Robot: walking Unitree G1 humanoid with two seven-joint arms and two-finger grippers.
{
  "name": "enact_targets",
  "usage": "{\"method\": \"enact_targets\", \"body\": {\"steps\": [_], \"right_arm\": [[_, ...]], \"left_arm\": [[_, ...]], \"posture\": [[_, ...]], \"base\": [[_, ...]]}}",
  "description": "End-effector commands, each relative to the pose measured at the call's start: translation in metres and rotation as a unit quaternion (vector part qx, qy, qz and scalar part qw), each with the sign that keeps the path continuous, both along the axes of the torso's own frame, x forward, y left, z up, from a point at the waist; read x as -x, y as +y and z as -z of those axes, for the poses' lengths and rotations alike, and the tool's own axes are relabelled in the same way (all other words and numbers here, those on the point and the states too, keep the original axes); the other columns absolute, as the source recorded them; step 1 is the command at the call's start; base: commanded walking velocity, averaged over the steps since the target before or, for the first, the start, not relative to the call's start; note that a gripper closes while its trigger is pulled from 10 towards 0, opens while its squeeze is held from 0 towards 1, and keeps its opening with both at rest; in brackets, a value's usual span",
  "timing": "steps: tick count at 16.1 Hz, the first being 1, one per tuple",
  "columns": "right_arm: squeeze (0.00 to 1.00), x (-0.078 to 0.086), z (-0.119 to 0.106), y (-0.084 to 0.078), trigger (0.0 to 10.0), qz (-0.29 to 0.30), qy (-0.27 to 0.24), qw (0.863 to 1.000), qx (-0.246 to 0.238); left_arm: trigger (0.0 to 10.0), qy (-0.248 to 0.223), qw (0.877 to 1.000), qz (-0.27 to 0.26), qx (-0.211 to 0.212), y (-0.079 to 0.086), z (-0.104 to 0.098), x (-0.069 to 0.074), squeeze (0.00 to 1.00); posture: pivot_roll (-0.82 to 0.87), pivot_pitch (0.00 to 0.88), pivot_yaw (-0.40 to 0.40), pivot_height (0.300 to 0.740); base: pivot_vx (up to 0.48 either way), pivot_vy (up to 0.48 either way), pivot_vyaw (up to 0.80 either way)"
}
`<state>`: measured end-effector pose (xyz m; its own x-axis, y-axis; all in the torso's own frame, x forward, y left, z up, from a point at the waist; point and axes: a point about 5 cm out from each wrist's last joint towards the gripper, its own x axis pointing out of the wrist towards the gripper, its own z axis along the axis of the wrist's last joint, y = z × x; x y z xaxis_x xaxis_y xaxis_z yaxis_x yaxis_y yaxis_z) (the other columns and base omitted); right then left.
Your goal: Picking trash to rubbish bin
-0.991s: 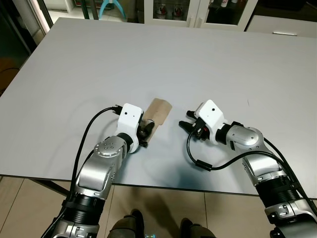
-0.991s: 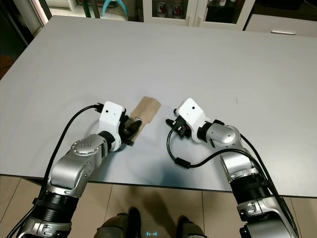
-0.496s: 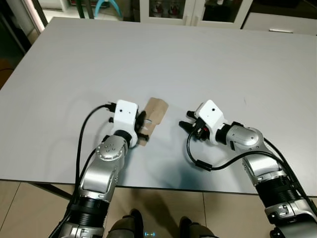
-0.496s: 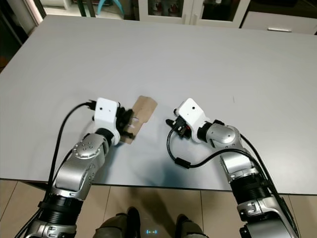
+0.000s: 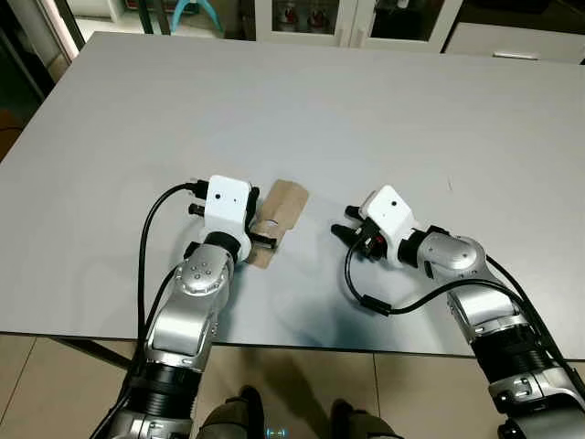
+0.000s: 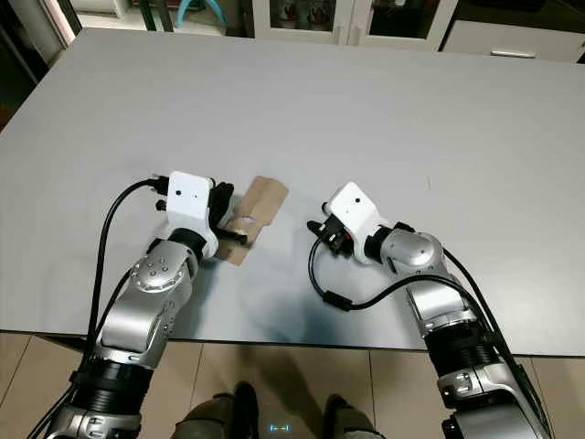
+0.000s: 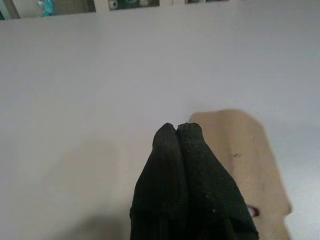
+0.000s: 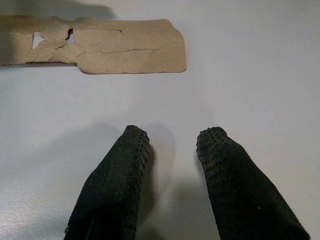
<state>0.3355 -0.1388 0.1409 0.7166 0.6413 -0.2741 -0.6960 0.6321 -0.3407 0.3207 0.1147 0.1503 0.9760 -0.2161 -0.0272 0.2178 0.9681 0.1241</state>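
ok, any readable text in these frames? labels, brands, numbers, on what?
None readable.
Cardboard piece: plain brown, torn, no print.
Table: bare grey, no markings.
Left gripper and right gripper, with their white wrist housings: no lettering visible.
Items in the cabinet behind the table: too small and blurred to read.

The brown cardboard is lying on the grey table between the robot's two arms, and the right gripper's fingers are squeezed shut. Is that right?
Not quite. The cardboard does lie on the grey table between the arms, but the right gripper has its fingers apart, with bare table between them. The right wrist view shows the gap. It is the left gripper whose fingers are pressed together.
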Motion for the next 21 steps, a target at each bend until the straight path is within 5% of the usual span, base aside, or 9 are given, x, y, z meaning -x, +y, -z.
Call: {"method": "enact_targets", "body": {"steps": [1, 2, 3, 11, 21], "right_arm": [[0.05, 0.0, 0.001, -0.001, 10.0, -0.001, 0.0, 1.0, 0.002], [0.08, 0.0, 0.0, -0.001, 10.0, -0.001, 0.0, 1.0, 0.002], [0.04, 0.001, 0.0, -0.001, 10.0, -0.001, 0.0, 1.0, 0.003], [0.05, 0.004, 0.001, -0.008, 10.0, 0.008, 0.003, 1.0, 0.006], [0.05, 0.005, 0.001, -0.005, 10.0, 0.007, 0.003, 1.0, 0.003]], "left_arm": [[0.0, 0.012, 1.0, -0.009, -0.022, 0.003, 0.008, -0.004, 0.0], [7.6, 0.019, 1.0, -0.011, -0.023, 0.004, 0.011, -0.006, 0.0], [10.0, 0.017, 1.0, -0.014, -0.01, 0.004, 0.009, -0.008, 1.0], [10.0, -0.024, 0.999, 0.025, 0.038, -0.029, -0.031, -0.028, 1.0], [10.0, 0.033, 0.999, 0.037, 0.021, -0.038, -0.009, -0.038, 1.0]], "posture": [[-0.08, 0.191, -0.01, 0.74], [-0.09, 0.195, -0.011, 0.74], [-0.09, 0.198, -0.01, 0.74], [-0.12, 0.197, 0.006, 0.74], [-0.12, 0.19, 0.019, 0.74]], "base": [[0.0, 0.0, 0.0], [0.0, 0.0, 0.0], [0.0, 0.0, 0.0], [0.0, 0.0, 0.0], [0.0, 0.0, 0.0]]}}
